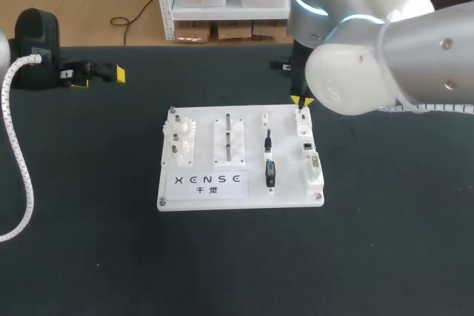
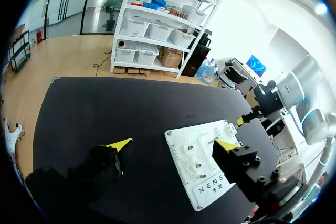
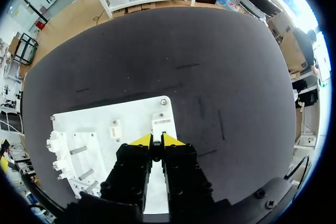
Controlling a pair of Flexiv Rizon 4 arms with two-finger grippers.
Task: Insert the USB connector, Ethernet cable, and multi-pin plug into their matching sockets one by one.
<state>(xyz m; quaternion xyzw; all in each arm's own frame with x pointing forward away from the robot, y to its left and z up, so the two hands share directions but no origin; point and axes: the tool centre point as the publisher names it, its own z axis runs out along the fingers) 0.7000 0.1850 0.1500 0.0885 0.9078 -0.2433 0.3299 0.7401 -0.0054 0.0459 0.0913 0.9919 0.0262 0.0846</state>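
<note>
The white socket board (image 1: 252, 127) lies mid-table. A black USB connector (image 1: 270, 172) with a short lead stands in its middle row, and a pale multi-pin plug (image 1: 315, 166) sits along its right edge. My right gripper (image 1: 301, 102) hangs over the board's far right corner, just above a white socket block (image 3: 163, 124). In the right wrist view its yellow tips (image 3: 156, 141) nearly meet, pinching a small dark connector (image 3: 156, 153); which connector it is I cannot tell. My left gripper (image 1: 96, 74) rests at the far left of the table, open and empty (image 2: 173, 145), well away from the board (image 2: 184, 145).
White gears (image 1: 181, 138) and a pegged block (image 1: 229, 140) fill the board's left half, with a printed label (image 1: 211, 183) along its near edge. A white coiled hose (image 1: 18, 160) from my left arm hangs over the table's left side. Black cloth surrounds the board.
</note>
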